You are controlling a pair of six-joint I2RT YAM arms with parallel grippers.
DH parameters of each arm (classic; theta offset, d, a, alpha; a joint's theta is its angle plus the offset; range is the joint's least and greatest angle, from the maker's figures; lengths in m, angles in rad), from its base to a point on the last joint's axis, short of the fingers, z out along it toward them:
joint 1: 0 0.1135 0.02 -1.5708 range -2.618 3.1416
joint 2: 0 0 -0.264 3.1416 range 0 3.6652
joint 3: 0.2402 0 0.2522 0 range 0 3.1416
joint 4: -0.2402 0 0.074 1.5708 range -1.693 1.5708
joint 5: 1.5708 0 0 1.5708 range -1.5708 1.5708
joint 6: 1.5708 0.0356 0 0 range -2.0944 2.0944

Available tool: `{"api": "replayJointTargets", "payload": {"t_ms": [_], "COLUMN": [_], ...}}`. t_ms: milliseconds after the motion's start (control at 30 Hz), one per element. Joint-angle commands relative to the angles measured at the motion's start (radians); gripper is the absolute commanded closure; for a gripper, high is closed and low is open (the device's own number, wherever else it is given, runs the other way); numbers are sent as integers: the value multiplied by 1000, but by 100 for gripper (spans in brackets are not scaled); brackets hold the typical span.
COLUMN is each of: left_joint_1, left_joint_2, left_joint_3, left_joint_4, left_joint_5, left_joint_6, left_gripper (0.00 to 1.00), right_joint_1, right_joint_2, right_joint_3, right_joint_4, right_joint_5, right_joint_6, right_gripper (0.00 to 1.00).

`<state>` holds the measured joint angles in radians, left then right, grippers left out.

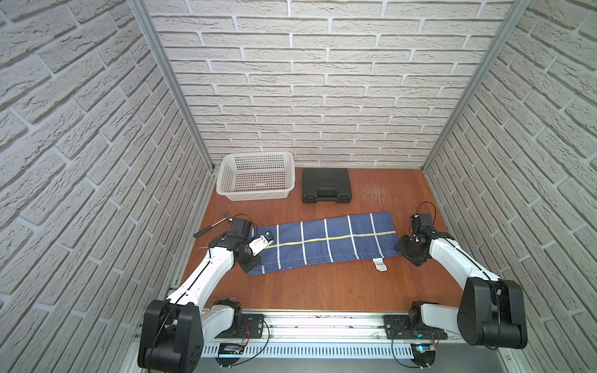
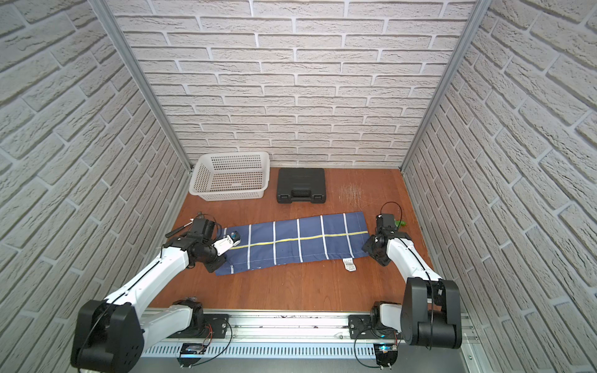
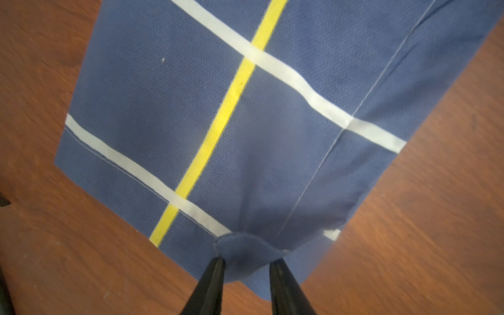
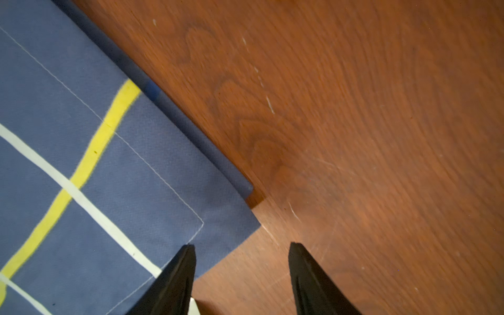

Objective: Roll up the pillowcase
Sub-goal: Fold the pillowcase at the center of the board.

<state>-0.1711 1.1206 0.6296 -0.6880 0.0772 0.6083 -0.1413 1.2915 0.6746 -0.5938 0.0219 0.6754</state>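
Subject item: the pillowcase (image 1: 326, 242) lay flat as a long folded strip across the middle of the table (image 1: 323, 290). Its long sides ran roughly parallel to the front edge, and its short ends faced the left and right edges. The care tag (image 1: 380, 265) protruded from the near long side, towards the right end.

Handling assessment: light, limp woven cloth in at least two layers. It will likely sag, crease and slide on the smooth wood. The best hold is judged to be at a short end, both corners together, so the roll starts square.

Left gripper (image 3: 246, 261): the arm reached in from the front rail with the wrist pitched down over the left short end. The jaws were narrowly set and pinched a small raised pucker of cloth at that hem.

Right gripper (image 4: 242, 248): the wrist was pitched down at the near corner of the right short end. The jaws were spread and held nothing, with one finger over the cloth corner and the other over bare wood.
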Motion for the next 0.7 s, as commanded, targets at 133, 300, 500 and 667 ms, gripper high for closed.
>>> {"api": "replayJointTargets", "payload": {"t_ms": [133,300,500,667], "left_joint_1": [-24,-26,-41,-42], "left_joint_2": [9,16,34,41], "left_joint_3": [14,19,31,44], "left_joint_4": [-51,-69,-86,-97], "left_joint_5": [19,29,39,26], "left_joint_6": [48,55,55,50], "left_gripper": [66,69,83,100], "right_joint_1": [5,5,4,4], "right_joint_2": [60,86,81,42], "right_joint_3": [-27,-18,-17,2], "right_joint_4": [102,106,108,76], "right_joint_5": [-7,7,12,37], "right_joint_6": [42,18,17,0], "right_gripper": [45,70,89,97]}}
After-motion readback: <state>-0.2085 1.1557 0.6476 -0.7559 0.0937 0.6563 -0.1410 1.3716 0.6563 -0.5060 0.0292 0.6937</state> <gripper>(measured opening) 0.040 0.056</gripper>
